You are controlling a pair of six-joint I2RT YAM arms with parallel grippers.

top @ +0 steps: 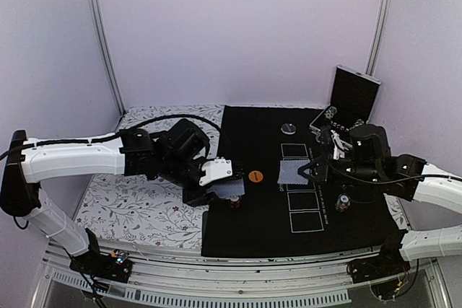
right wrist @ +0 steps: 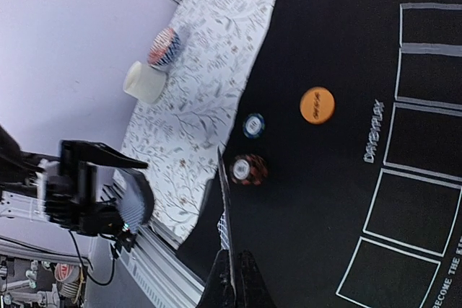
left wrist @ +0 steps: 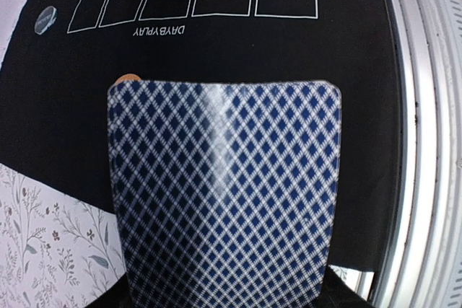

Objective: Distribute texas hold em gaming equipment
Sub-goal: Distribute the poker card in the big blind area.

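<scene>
**Both arms have a card in hand over the black mat**

The left jaws are clamped on a blue diamond-backed card [left wrist: 227, 192] (might be a whole stack, can't tell), which sticks out over the left edge of the black mat [top: 245, 229]. Two striped chips [right wrist: 245, 169] sit on the mat close to it.

The right jaws are pinched shut on a second card [top: 292, 173], over the row of white outlined boxes [top: 303, 210]. I can't tell if it's touching the mat.

The orange disc [top: 255, 176] lies flat on the mat between the two cards. The silver disc [top: 289, 129] is further back, past the boxes. Another chip stack [top: 343, 202] stands near the right arm. The open case [top: 354, 95] is at the back right, and the mat lies on a floral-cloth surface [top: 137, 207].
</scene>
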